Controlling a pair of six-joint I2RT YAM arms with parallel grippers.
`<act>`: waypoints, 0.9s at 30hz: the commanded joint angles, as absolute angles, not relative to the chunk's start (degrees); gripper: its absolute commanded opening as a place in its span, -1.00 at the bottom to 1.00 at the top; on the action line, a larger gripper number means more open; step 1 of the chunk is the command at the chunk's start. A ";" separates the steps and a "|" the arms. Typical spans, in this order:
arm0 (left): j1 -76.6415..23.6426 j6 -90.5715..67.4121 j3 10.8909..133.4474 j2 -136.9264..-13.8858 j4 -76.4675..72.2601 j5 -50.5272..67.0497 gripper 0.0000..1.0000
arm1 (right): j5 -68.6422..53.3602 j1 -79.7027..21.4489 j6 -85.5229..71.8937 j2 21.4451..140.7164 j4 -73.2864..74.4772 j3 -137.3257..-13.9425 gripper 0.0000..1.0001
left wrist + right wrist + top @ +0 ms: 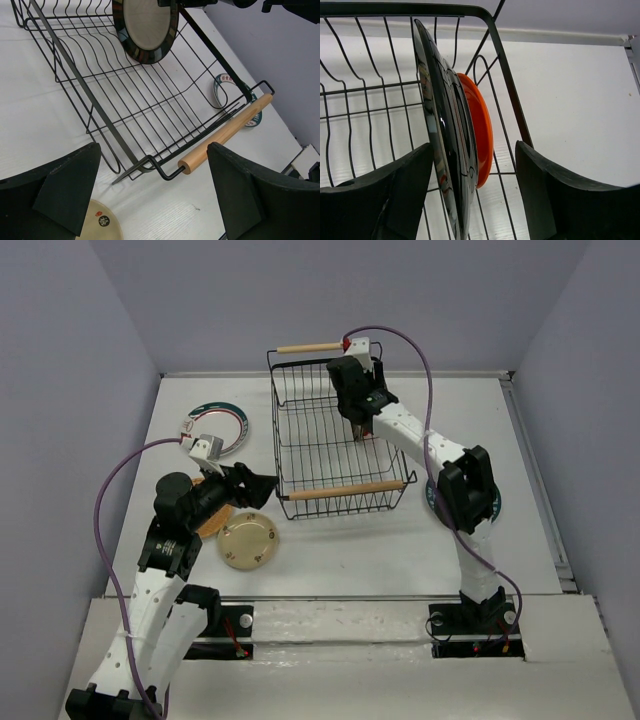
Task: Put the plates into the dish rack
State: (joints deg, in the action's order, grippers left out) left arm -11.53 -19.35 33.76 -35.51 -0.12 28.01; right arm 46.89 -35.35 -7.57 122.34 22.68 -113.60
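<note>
The black wire dish rack (pixel 300 445) stands mid-table. My right gripper (pixel 358 428) reaches into its far right corner. In the right wrist view it is open (pixel 475 200), its fingers on either side of the black-rimmed plate (pixel 447 150) and the orange plate (pixel 481 130), both on edge in the rack (pixel 505 75). My left gripper (pixel 252 486) is open and empty just left of the near wooden handle (pixel 227 132). The cream plate (pixel 248 541) lies below it. A tan-brown plate (pixel 213 521) shows under the left arm. The black-rimmed plate also shows in the left wrist view (pixel 145 27).
One teal-rimmed plate (pixel 218 429) lies at the far left of the rack. Another (pixel 431 496) lies right of the rack, mostly under the right arm, and shows past the rack in the left wrist view (pixel 224 92). Walls close the table on three sides.
</note>
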 commanded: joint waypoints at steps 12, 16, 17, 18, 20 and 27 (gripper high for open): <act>-11.43 -18.72 36.30 -35.07 -1.93 29.00 0.96 | 28.32 -34.89 -13.18 97.60 21.27 -103.75 0.60; -11.43 -18.90 36.39 -34.19 -1.58 27.34 0.96 | 14.98 -34.89 -14.50 87.91 20.74 -92.75 0.43; -11.34 -18.90 36.39 -33.49 -1.50 26.73 0.96 | 7.11 -34.89 -14.68 86.15 20.22 -88.11 0.27; -11.25 -18.90 36.39 -33.23 -1.32 25.41 0.96 | 3.90 -34.89 -15.11 84.65 20.21 -85.89 0.23; -11.34 -19.07 36.30 -32.52 -1.23 24.35 0.96 | 0.80 -35.59 -15.55 79.65 19.95 -81.58 0.17; -11.25 -19.51 36.39 -33.05 -0.97 23.73 0.96 | 23.78 -35.60 -22.40 59.18 21.26 -63.74 -0.09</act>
